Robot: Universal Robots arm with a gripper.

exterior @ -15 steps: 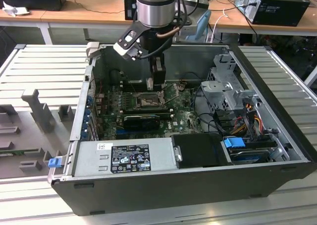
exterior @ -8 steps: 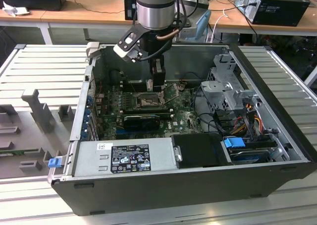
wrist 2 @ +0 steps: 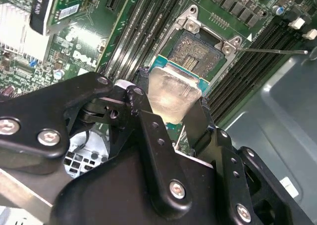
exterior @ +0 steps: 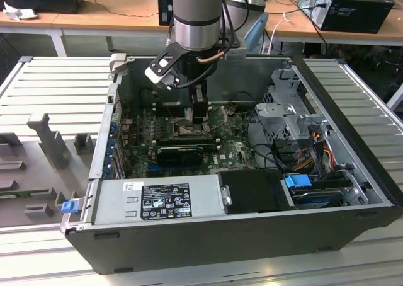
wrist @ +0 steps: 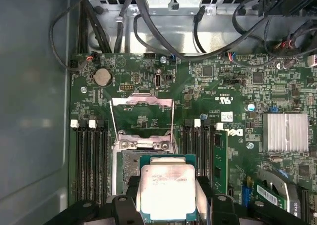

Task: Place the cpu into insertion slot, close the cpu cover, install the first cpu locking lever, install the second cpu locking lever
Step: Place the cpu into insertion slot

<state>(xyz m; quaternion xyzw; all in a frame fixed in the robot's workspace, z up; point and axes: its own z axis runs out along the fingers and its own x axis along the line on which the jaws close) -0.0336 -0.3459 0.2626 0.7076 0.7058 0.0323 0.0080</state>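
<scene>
Black pincer (wrist: pixel 167 197) pinching small square silver-topped cpu (wrist: pixel 166 188), hovering partly over dark silver-rimmed insertion slot (wrist 2: pixel 198 51), not seated. Thin silver frame cpu cover (wrist: pixel 142 118) raised open. All four steps outstanding.

Even, bright light is seen across the exterior view, though the motherboard (exterior: pixel 233 150) is shaded beneath the arm (exterior: pixel 198 15). In the second wrist view, the cpu (wrist 2: pixel 171 98) is washed pale by glare.
</scene>
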